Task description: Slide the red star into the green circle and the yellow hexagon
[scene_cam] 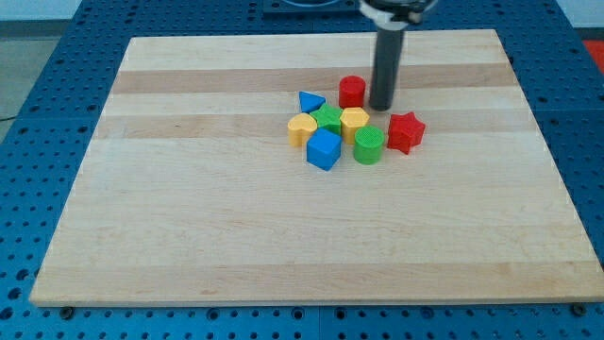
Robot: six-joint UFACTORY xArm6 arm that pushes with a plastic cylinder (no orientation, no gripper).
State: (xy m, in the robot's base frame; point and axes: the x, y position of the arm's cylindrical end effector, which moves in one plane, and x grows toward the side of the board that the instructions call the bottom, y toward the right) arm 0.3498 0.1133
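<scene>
The red star (406, 131) lies on the wooden board, just right of the green circle (368, 146) with a narrow gap between them. The yellow hexagon (354, 121) sits above-left of the green circle, touching it. My tip (381, 107) stands at the view's top of this group, just right of the red cylinder (352, 92) and above-left of the red star, apart from it.
A cluster sits left of the hexagon: a green star (328, 118), a yellow heart-like block (302, 128), a blue cube (323, 148) and a blue triangle (310, 101). The board (189, 189) lies on a blue perforated table.
</scene>
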